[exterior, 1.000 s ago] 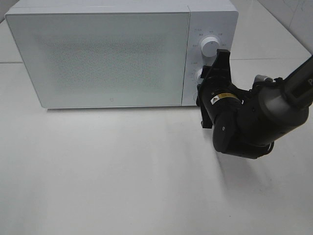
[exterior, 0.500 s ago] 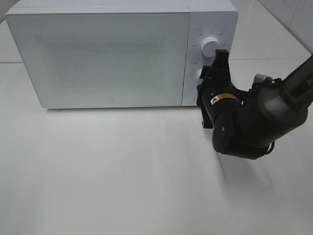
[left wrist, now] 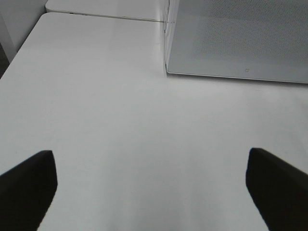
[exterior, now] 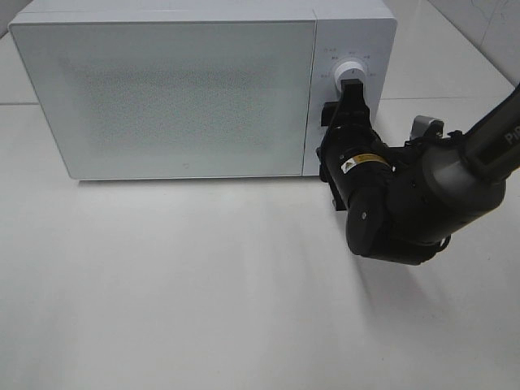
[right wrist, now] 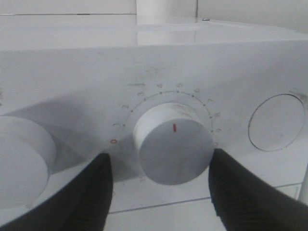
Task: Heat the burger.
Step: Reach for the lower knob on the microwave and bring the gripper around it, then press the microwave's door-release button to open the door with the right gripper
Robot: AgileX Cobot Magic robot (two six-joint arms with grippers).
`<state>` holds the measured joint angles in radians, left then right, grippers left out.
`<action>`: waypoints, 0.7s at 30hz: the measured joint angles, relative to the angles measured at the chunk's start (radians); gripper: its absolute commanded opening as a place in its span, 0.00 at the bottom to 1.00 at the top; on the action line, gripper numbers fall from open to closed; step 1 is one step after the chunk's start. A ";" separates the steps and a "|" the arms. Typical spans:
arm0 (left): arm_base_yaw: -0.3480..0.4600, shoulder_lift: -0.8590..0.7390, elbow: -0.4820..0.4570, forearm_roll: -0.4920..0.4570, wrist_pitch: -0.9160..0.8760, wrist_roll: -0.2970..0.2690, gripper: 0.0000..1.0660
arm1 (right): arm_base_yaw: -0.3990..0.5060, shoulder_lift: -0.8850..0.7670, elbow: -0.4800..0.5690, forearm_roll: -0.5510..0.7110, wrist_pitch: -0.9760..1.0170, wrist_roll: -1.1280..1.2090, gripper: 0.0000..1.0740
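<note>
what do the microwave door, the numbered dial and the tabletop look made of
Microwave door: probably glass, pale grey, with a fine dotted mesh showing.
Numbered dial: likely white plastic, matte, lightly scuffed.
Tabletop: smooth white laminate or similar, with soft reflections.

Microwave (exterior: 162, 97) on table (exterior: 162, 309); right gripper (right wrist: 162, 185) before dial (right wrist: 173, 151).

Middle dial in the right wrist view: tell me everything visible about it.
The dial is a round, smooth white knob, plastic-looking, standing out from the microwave's white control panel. A short red line on its face points roughly toward the printed 4 and 5 of a numbered arc around it, which starts at an orange 0. Dark fingers flank it on both sides; one shows a clear gap, the other sits at its rim, contact unclear.
</note>
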<state>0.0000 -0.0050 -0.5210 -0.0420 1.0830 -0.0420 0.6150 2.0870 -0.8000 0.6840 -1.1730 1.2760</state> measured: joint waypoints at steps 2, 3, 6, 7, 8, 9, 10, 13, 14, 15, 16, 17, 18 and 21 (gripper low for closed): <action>0.000 0.000 0.000 0.000 0.000 0.000 0.94 | 0.000 0.000 0.002 -0.004 -0.006 -0.004 0.67; 0.000 0.000 0.000 0.000 0.000 0.000 0.94 | 0.000 -0.003 0.012 -0.014 -0.014 -0.007 0.69; 0.000 0.000 0.000 0.000 0.000 0.000 0.94 | 0.000 -0.006 0.028 -0.028 -0.033 -0.015 0.70; 0.000 0.000 0.000 0.000 0.000 0.000 0.94 | 0.000 -0.006 0.028 -0.028 -0.033 -0.015 0.70; 0.000 0.000 0.000 0.000 0.000 0.000 0.94 | -0.001 -0.006 0.042 -0.052 -0.035 -0.015 0.70; 0.000 0.000 0.000 0.000 0.000 0.000 0.94 | -0.001 -0.006 0.042 -0.052 -0.035 -0.015 0.70; 0.000 0.000 0.000 0.000 0.000 0.000 0.94 | -0.002 -0.008 0.057 -0.090 -0.034 -0.015 0.70; 0.000 0.000 0.000 0.000 0.000 0.000 0.94 | -0.002 -0.035 0.076 -0.160 -0.031 -0.018 0.70; 0.000 0.000 0.000 0.000 0.000 0.000 0.94 | -0.002 -0.035 0.076 -0.160 -0.031 -0.018 0.70; 0.000 0.000 0.000 0.000 0.000 0.000 0.94 | -0.002 -0.051 0.082 -0.185 -0.026 -0.025 0.70; 0.000 0.000 0.000 0.000 0.000 0.000 0.94 | -0.002 -0.086 0.096 -0.226 0.009 -0.057 0.70; 0.000 0.000 0.000 0.000 0.000 0.000 0.94 | -0.002 -0.086 0.096 -0.226 0.009 -0.057 0.70; 0.000 0.000 0.000 0.000 0.000 0.000 0.94 | -0.002 -0.116 0.113 -0.252 0.062 -0.100 0.70; 0.000 0.000 0.000 0.000 0.000 0.000 0.94 | -0.002 -0.163 0.139 -0.265 0.163 -0.184 0.70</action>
<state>0.0000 -0.0050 -0.5210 -0.0420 1.0830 -0.0420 0.6130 1.9240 -0.6610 0.4190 -1.0100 1.0920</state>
